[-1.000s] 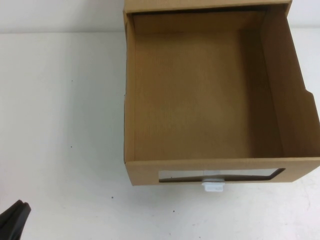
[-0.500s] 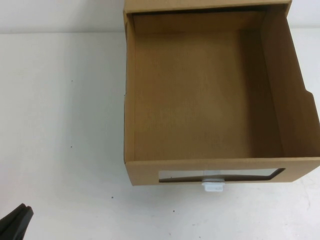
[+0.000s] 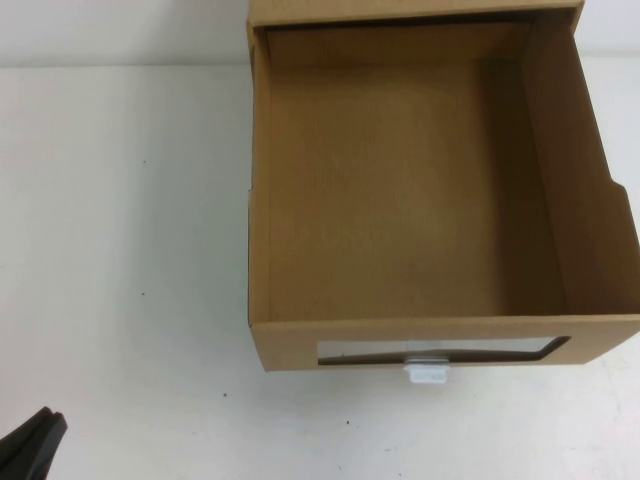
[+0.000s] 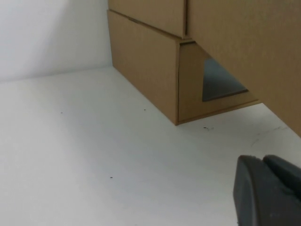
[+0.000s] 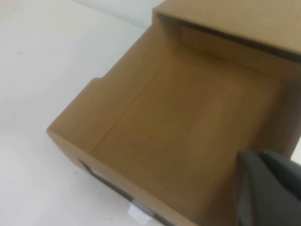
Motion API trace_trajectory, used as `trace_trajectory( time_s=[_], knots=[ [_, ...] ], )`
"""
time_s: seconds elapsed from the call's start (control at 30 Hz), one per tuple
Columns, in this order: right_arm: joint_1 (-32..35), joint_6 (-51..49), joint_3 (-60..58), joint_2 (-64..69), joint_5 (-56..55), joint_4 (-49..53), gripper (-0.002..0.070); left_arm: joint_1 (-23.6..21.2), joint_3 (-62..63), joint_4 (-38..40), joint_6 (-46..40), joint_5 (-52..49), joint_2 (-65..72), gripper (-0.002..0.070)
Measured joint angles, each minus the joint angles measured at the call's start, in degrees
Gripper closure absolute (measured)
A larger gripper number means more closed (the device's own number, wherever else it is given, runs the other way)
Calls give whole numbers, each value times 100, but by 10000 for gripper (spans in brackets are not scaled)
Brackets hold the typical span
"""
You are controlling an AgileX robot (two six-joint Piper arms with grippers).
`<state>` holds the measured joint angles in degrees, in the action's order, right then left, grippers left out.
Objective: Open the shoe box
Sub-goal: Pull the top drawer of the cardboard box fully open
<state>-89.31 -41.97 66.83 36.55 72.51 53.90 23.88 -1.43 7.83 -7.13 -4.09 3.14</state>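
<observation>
The brown cardboard shoe box [image 3: 400, 10] stands at the back of the white table. Its drawer [image 3: 290, 345] is slid out toward me and holds nothing. A white pull tab [image 3: 424, 372] sticks out under the window in the drawer's front wall. My left gripper [image 3: 30, 440] sits shut at the near left corner of the table, well apart from the box [image 4: 146, 61]; its tips [image 4: 261, 162] show over bare table. My right gripper [image 5: 258, 157] hovers shut above the open drawer [image 5: 188, 117], holding nothing; the high view does not show it.
White table surface [image 3: 120, 250] stretches to the left of the box and along its front. The drawer's right wall [image 3: 600, 200] runs to the high view's right edge. A pale wall [image 4: 47, 33] rises behind the table.
My left gripper has drawn back slightly toward the near left corner. The box and drawer have not moved.
</observation>
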Motion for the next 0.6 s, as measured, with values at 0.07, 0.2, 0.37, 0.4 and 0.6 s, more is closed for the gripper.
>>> trace_trajectory(
  time_s=[0.07,0.2,0.37,0.4,0.6],
  knots=[
    [0,-12,0,-4,0,-96,694,0,0,0,0,0,0,679],
    [0,-21,-14,-13,0,-182,694,0,0,0,0,0,0,679],
    [524,-32,-579,-86,-55,68,694,0,0,0,0,0,0,679],
    [737,-32,-755,-120,-155,46,694,0,0,0,0,0,0,679],
    [3919,-55,-2527,-756,-2346,-357,694,0,0,0,0,0,0,679]
  ],
)
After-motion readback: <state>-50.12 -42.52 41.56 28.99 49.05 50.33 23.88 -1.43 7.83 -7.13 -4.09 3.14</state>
